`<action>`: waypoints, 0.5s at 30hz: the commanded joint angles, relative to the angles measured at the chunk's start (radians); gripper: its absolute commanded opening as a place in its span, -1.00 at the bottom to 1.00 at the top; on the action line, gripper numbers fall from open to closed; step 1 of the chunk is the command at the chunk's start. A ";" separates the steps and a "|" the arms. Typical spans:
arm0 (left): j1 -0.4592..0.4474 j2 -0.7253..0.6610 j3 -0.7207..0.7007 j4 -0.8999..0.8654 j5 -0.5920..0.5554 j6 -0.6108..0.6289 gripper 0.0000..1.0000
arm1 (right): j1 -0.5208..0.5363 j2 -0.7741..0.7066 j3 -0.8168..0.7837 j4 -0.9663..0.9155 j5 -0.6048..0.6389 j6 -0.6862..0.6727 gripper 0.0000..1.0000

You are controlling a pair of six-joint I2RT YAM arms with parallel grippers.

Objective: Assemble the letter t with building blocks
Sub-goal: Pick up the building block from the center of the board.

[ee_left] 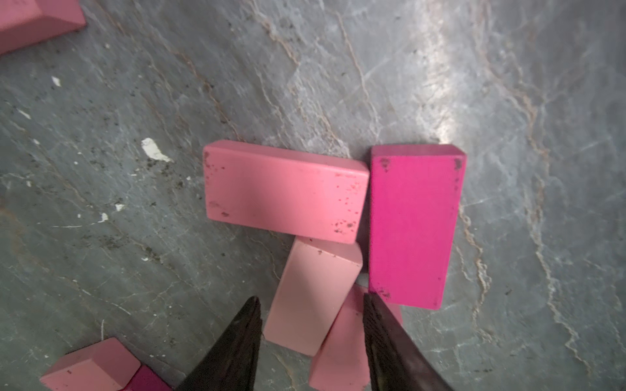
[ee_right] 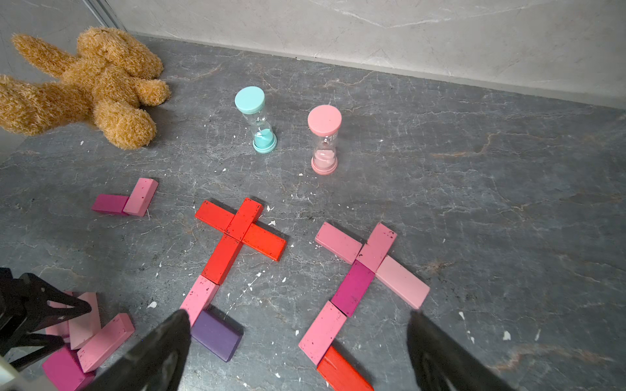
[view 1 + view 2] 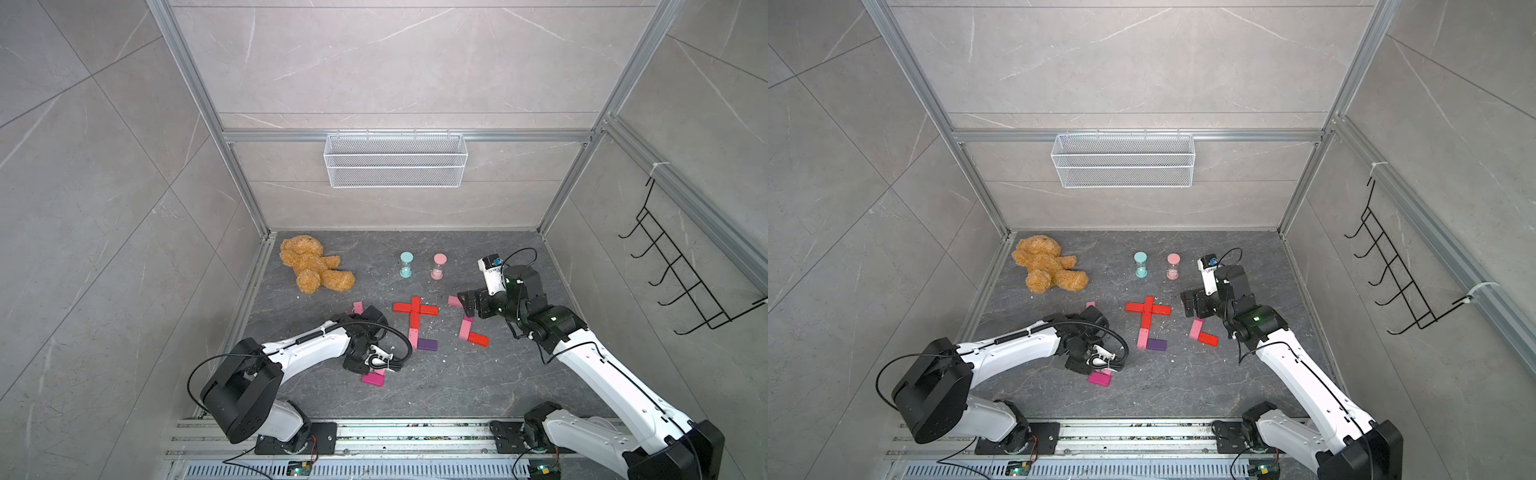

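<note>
My left gripper [image 1: 311, 301] hangs over a small pile of building blocks at the front left. Its jaws are half open around a tilted pale pink block [image 1: 318, 270], one fingertip on each long side. A pink block [image 1: 284, 193] and a magenta block [image 1: 413, 226] lie touching it. In the middle lies a red cross [image 3: 415, 309] with a pink and a purple block [image 3: 427, 344] at its foot. To its right lies a pink and magenta cross [image 2: 369, 257] ending in a red block [image 2: 342, 372]. My right gripper [image 2: 298, 315] hovers wide open above that cross, holding nothing.
A teddy bear [image 3: 313, 264] lies at the back left. A teal timer [image 3: 406, 264] and a pink timer [image 3: 439, 267] stand behind the crosses. Two loose blocks [image 2: 128, 199] lie left of the red cross. A wire basket [image 3: 395, 160] hangs on the back wall.
</note>
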 commanded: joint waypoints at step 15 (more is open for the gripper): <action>-0.008 0.129 0.059 0.040 -0.085 -0.055 -0.15 | 0.002 0.003 0.015 0.018 0.004 -0.005 1.00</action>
